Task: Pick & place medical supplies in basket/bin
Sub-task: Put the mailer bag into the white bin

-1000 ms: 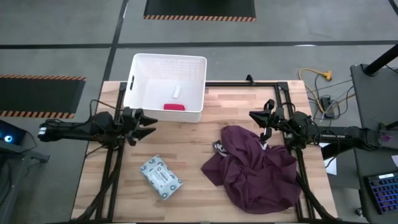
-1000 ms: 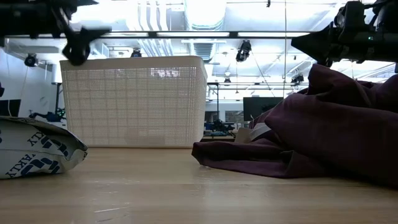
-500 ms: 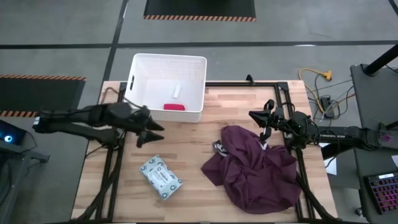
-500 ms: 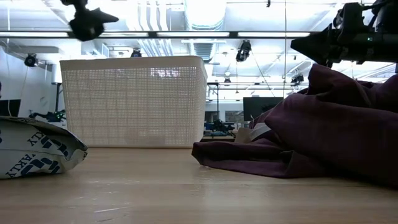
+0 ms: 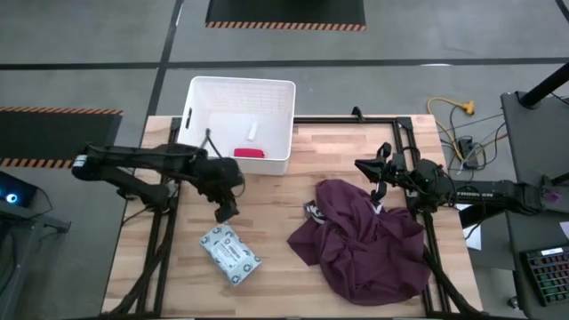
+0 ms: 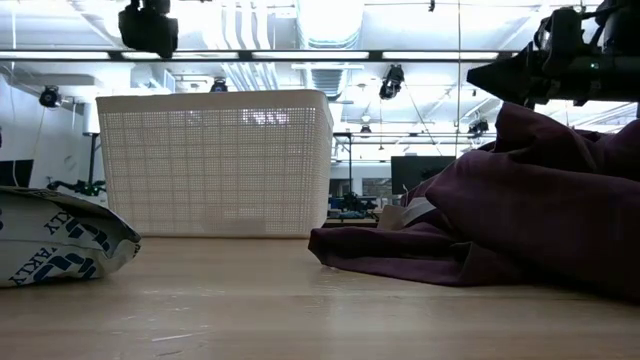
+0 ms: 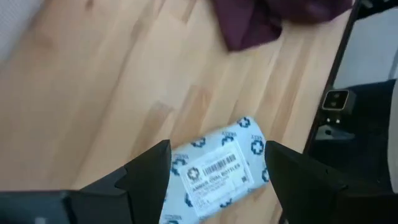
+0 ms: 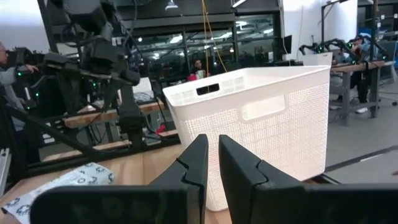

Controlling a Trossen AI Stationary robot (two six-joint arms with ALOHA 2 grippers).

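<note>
The pale patterned packet (image 5: 230, 253) lies flat on the wooden table, near its left front; the left wrist view shows its label (image 7: 214, 177). My left gripper (image 5: 224, 212) hangs open well above the packet's far end, fingers pointing down, one on either side of it (image 7: 217, 155), touching nothing. The white perforated bin (image 5: 236, 124) stands at the far edge. It holds a short red-pink tube (image 5: 249, 153) and a small white item (image 5: 253, 132). My right gripper (image 5: 363, 166) waits shut over the table's right side, above the cloth, pointing at the bin (image 8: 213, 163).
A large maroon cloth (image 5: 364, 240) lies crumpled on the table's right half, with a small dark-and-white thing (image 5: 313, 211) showing at its left edge. Bare wood lies between the packet and the cloth. In the low view the bin (image 6: 215, 165) stands behind the packet (image 6: 55, 240).
My left gripper has swung from beside the bin's near left corner toward the table's right and near edge. It has tipped from level to pointing down over the packet. The packet, cloth, bin and right arm have kept still.
</note>
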